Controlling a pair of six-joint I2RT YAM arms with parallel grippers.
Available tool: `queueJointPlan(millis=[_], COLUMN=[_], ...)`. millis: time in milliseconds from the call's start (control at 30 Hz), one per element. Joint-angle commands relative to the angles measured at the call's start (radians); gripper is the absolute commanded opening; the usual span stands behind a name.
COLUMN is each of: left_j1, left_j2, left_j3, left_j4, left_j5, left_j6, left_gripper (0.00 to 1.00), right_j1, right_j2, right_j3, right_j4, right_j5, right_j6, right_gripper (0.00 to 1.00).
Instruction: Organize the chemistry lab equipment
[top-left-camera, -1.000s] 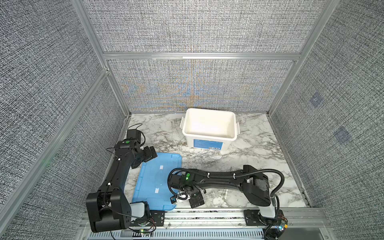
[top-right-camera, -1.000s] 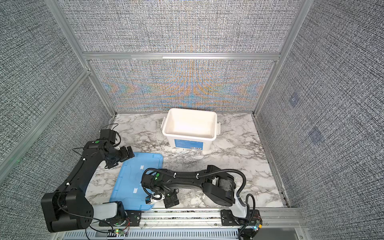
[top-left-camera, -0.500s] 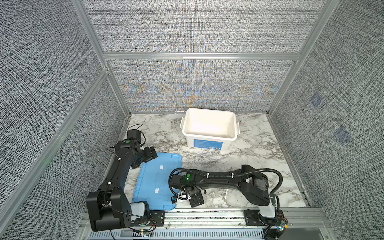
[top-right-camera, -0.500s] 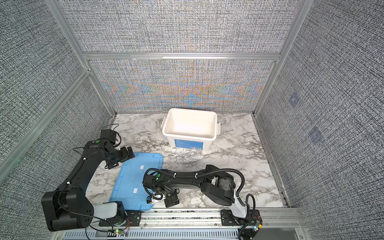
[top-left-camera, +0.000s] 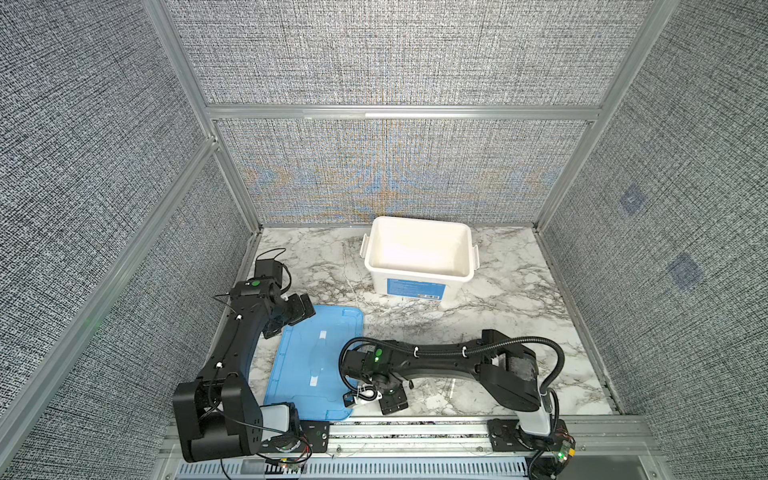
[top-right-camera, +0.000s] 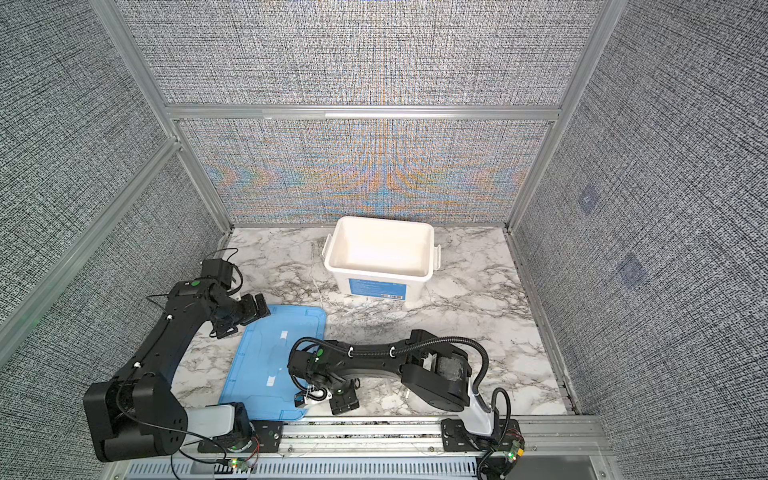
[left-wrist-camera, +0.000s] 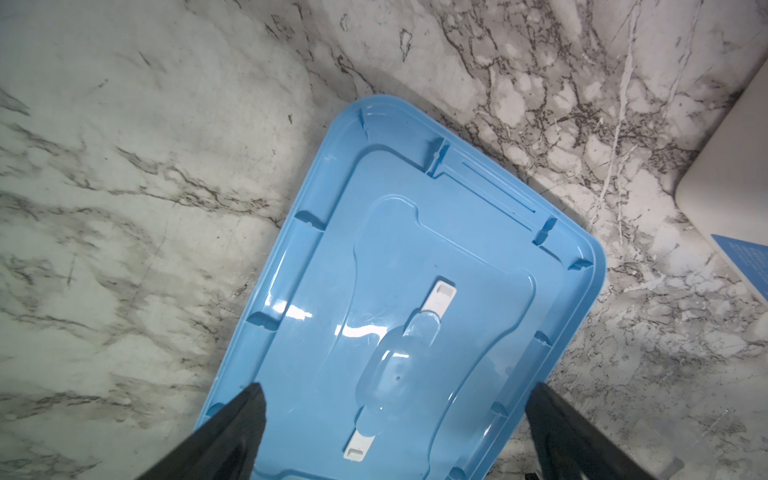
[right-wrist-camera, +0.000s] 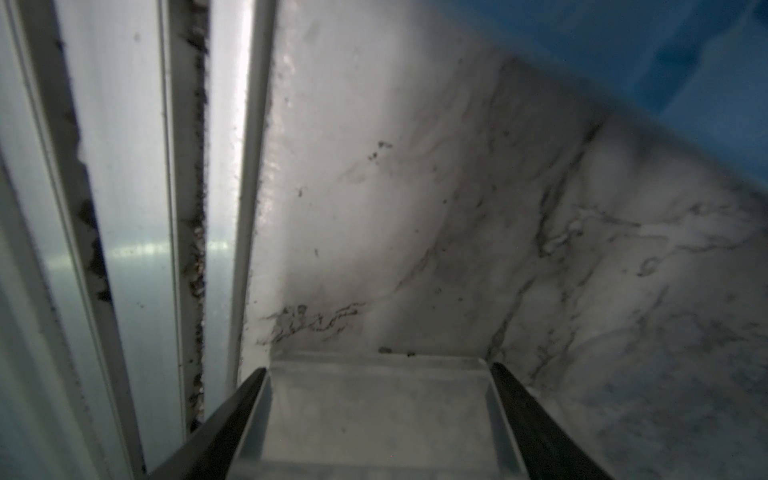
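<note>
My right gripper (right-wrist-camera: 378, 370) is low over the marble by the front rail, and its fingers press both sides of a clear rectangular piece (right-wrist-camera: 378, 415) of the lab equipment. In both top views the right gripper (top-left-camera: 372, 401) (top-right-camera: 324, 401) sits just off the blue lid's near right corner. Faint clear pieces (top-left-camera: 440, 386) lie on the marble under the right forearm. My left gripper (left-wrist-camera: 395, 386) (top-left-camera: 301, 309) hangs open over the lid's far left corner, holding nothing. No blue-capped tubes are in sight.
The flat blue lid (top-left-camera: 307, 345) (left-wrist-camera: 415, 249) lies on the left, its underside facing up. The white tub (top-left-camera: 415, 272) with a blue label stands open at the back centre. The metal front rail (right-wrist-camera: 137, 249) runs right beside the right gripper.
The right gripper's jaws have narrowed onto the clear piece. Both arms have stayed nearly where they were.
</note>
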Motion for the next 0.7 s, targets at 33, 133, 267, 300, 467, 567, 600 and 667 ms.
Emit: queueJointPlan(millis=[33, 133, 267, 300, 467, 567, 600, 667], left_j1=[0.002, 0.003, 0.003, 0.003, 0.003, 0.002, 0.002, 0.002], left_j2=[-0.004, -0.006, -0.006, -0.004, -0.004, -0.005, -0.007, -0.007], left_j3=[0.001, 0.001, -0.002, 0.0, -0.001, -0.004, -0.005, -0.005], left_j4=[-0.004, -0.005, -0.005, -0.006, -0.006, -0.002, -0.002, 0.0], left_j5=[0.003, 0.0, -0.003, -0.004, -0.003, -0.001, -0.001, 0.0], left_j6=[0.004, 0.002, 0.002, 0.001, 0.002, 0.003, 0.004, 0.002], left_gripper=[0.99, 0.99, 0.99, 0.99, 0.99, 0.99, 0.99, 0.99], right_j1=[0.0, -0.001, 0.0, 0.0, 0.0, -0.001, -0.001, -0.003], right_j2=[0.005, 0.018, 0.013, 0.012, 0.008, 0.006, 0.005, 0.005], right_j3=[-0.012, -0.009, -0.014, -0.017, -0.025, -0.027, -0.028, -0.026], right_j4=[-0.007, -0.015, -0.012, -0.014, -0.016, -0.014, -0.012, -0.012], right_j5=[-0.003, -0.001, 0.011, 0.008, 0.006, 0.012, 0.013, 0.012], right_j6=[0.007, 0.012, 0.014, 0.006, -0.005, -0.009, -0.012, -0.025], right_gripper=[0.77, 0.78, 0.77, 0.77, 0.76, 0.76, 0.75, 0.75])
